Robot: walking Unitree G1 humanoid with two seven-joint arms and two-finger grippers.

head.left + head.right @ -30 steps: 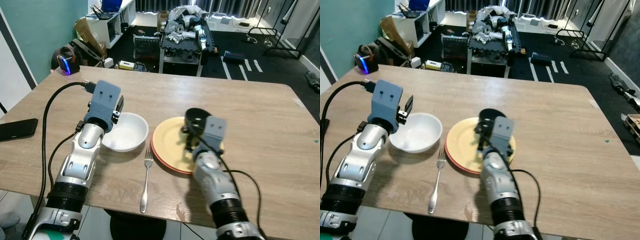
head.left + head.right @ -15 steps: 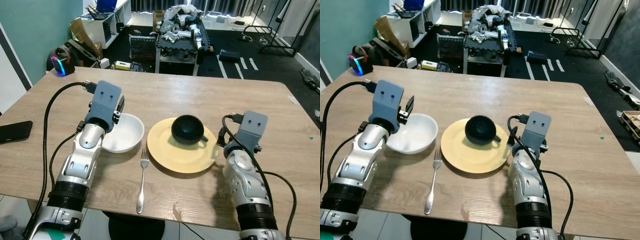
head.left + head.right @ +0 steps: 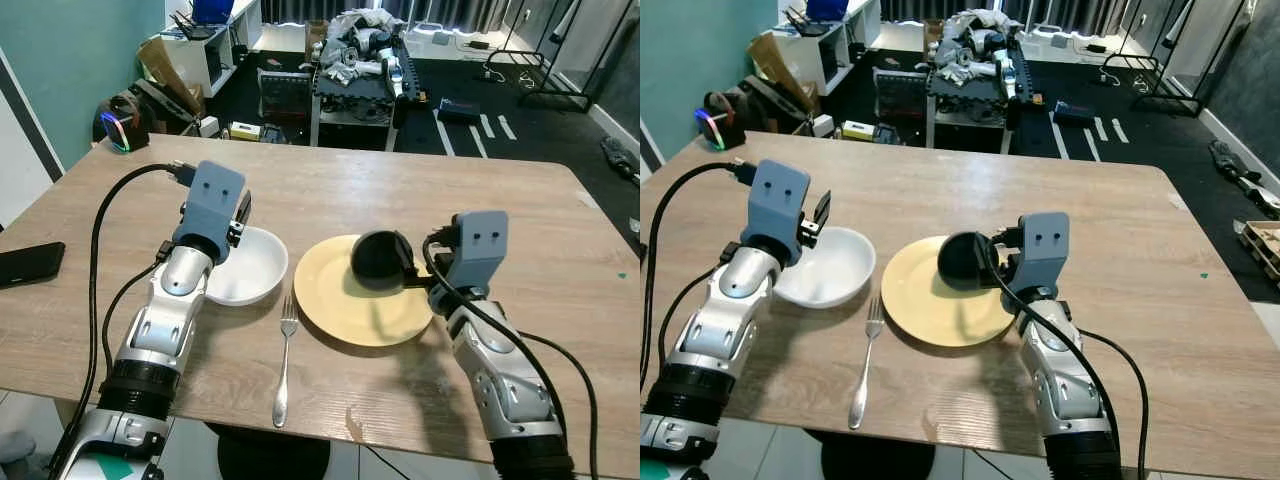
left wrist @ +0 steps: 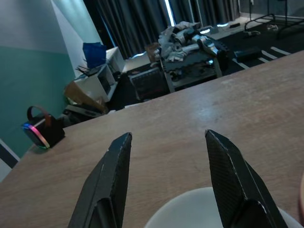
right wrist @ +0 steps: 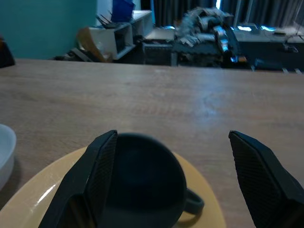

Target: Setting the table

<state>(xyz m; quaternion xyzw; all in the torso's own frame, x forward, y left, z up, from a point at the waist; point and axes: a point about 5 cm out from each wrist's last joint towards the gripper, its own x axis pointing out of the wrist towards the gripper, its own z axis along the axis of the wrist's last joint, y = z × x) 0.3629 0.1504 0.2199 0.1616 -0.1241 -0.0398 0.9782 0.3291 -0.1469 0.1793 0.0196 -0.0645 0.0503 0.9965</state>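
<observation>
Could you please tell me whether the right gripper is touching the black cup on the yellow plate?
Apart. In the right wrist view, the right gripper's open fingers flank the black cup on the yellow plate, with a gap showing on the right side.

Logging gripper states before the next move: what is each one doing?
Left gripper: open, above the white bowl.
Right gripper: open, around the black cup.

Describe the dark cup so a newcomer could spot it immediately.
On the wooden table, find the yellow plate right of the white bowl and fork. The black cup sits on that plate, the only dark dish.
</observation>
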